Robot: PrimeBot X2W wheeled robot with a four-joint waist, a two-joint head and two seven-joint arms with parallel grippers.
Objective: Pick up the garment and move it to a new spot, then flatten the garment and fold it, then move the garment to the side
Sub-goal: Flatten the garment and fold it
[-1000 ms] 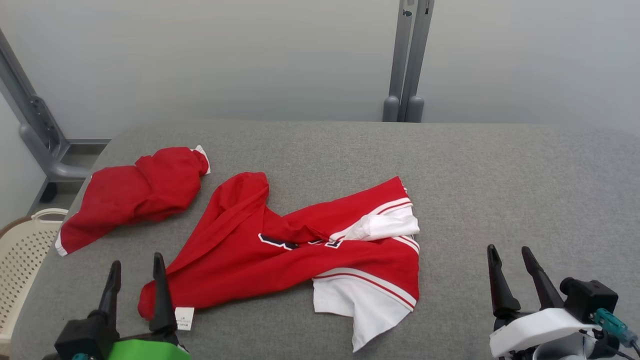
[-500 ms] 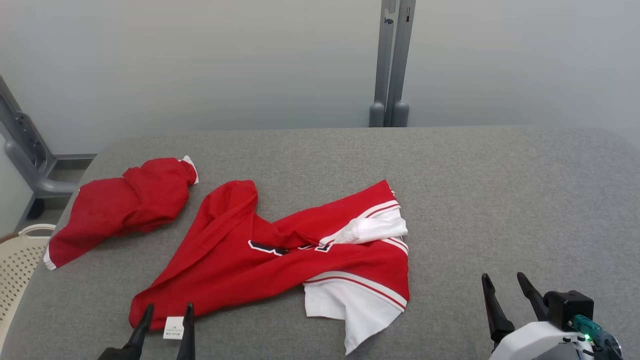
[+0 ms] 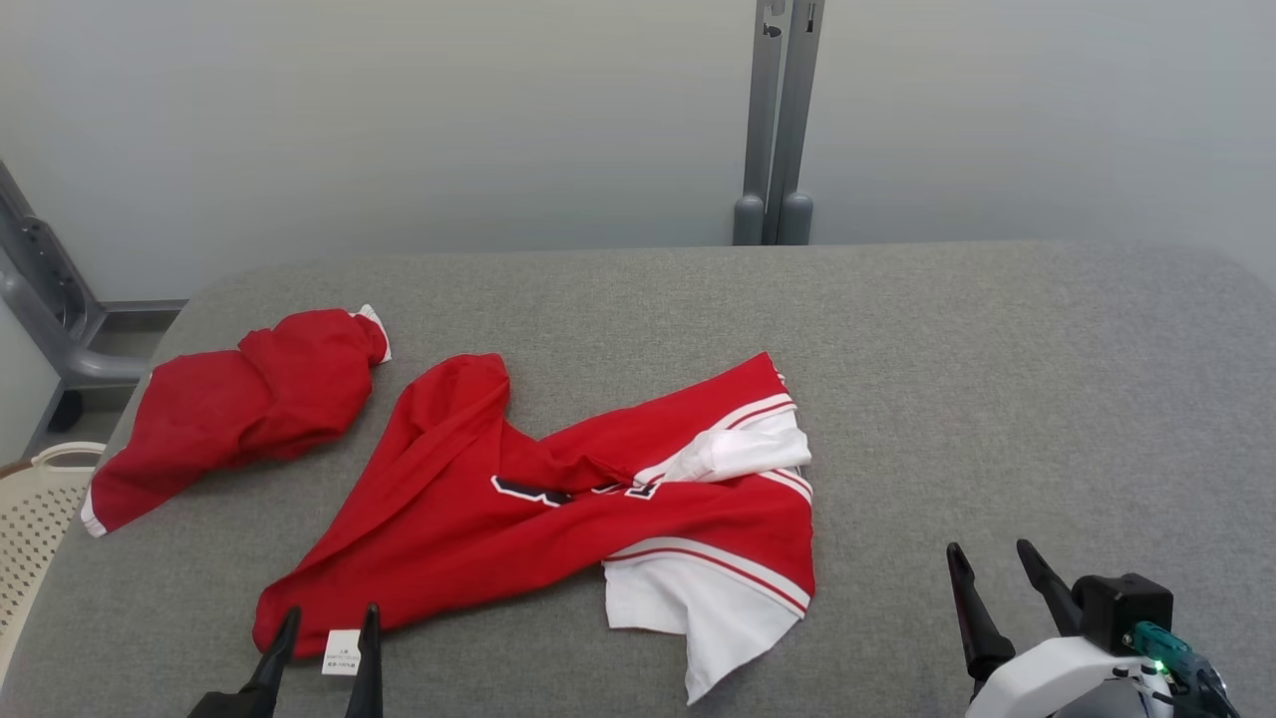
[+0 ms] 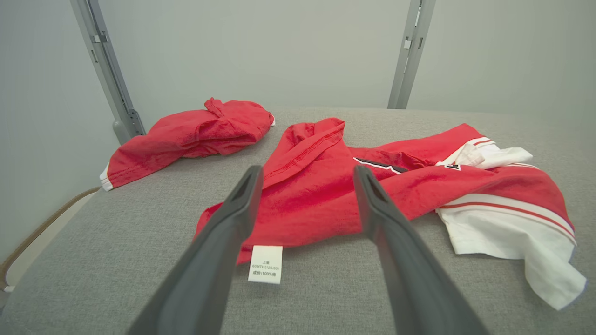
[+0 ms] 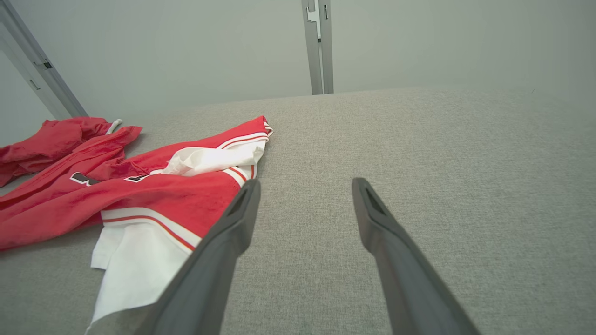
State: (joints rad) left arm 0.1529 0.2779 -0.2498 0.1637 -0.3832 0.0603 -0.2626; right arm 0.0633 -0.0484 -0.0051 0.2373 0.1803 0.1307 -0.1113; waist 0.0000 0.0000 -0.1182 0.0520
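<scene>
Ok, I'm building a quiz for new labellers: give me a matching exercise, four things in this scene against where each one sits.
Things:
1. red and white garment
2. crumpled red garment
3. white label
4. cream basket

Places:
A. beside the table, past its left edge
B. far left of the table top
C. at the near left hem of the red and white garment
D. middle of the table, rumpled

Pairs: 1-D, 2-B, 3-C, 4-A.

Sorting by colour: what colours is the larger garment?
The garment is red with white panels and stripes; clearest in head view.
</scene>
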